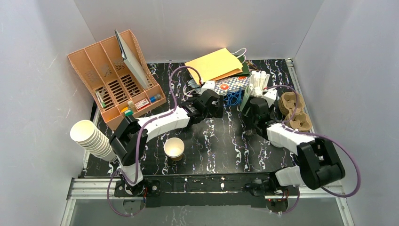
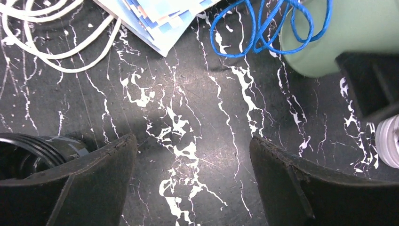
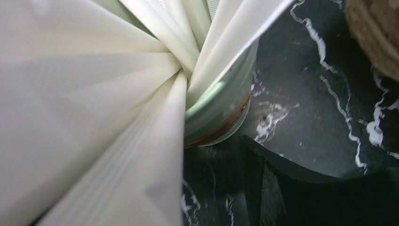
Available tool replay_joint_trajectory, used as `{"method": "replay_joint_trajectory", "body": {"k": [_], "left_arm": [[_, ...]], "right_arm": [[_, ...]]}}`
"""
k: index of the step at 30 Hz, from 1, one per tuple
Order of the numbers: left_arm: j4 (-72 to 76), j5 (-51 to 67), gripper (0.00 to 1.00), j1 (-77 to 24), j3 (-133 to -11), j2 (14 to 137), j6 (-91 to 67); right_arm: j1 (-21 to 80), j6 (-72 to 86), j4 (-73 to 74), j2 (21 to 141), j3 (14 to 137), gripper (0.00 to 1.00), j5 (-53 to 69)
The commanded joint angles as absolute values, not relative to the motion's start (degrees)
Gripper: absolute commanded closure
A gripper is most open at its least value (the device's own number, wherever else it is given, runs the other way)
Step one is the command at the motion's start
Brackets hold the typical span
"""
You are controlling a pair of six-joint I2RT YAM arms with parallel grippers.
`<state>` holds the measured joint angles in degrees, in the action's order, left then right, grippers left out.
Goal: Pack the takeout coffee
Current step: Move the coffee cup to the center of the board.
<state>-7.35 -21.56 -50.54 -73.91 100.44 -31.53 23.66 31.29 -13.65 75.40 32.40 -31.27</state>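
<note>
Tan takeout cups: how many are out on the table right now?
1. The tan cup stands upright, lidless, near the front, beside the left arm. Others may be hidden from view.

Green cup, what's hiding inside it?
The green cup holds long white sticks that fan out of its top. They cover its inside, so anything beneath them cannot be seen.

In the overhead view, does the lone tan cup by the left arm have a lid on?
No, the tan cup stands open-topped, its white inside showing.
</note>
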Motion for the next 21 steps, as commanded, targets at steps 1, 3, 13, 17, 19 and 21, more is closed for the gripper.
{"method": "replay_joint_trajectory", "body": {"k": [1, 3, 13, 17, 19, 21], "left_arm": [[-9.2, -20.3, 0.14, -50.3, -76.7, 102.4, -31.4], [-9.2, -19.7, 0.15, -50.3, -76.7, 103.7, -32.0], [-9.4, -22.6, 0.23, -50.2, -74.7, 108.1, -34.1], [-12.5, -27.9, 0.3, -49.4, -74.9, 109.3, -36.1], [-12.4, -28.8, 0.33, -48.6, -73.2, 108.9, -36.8], [-11.9, -29.0, 0.35, -47.4, -71.1, 108.2, -37.0]], "right_arm": [[17.5, 32.2, -15.9, 80.2, 37.6, 0.17, -30.2], [14.6, 33.1, -14.1, 81.9, 39.6, 0.12, -29.5], [12.5, 29.5, -6.0, 69.6, 39.7, 0.02, -21.6], [12.5, 28.4, -0.9, 62.3, 38.2, 0.02, -19.3], [12.5, 27.6, 2.1, 59.4, 38.5, 0.02, -18.2], [12.5, 27.0, 4.9, 57.1, 39.5, 0.02, -16.9]]}}
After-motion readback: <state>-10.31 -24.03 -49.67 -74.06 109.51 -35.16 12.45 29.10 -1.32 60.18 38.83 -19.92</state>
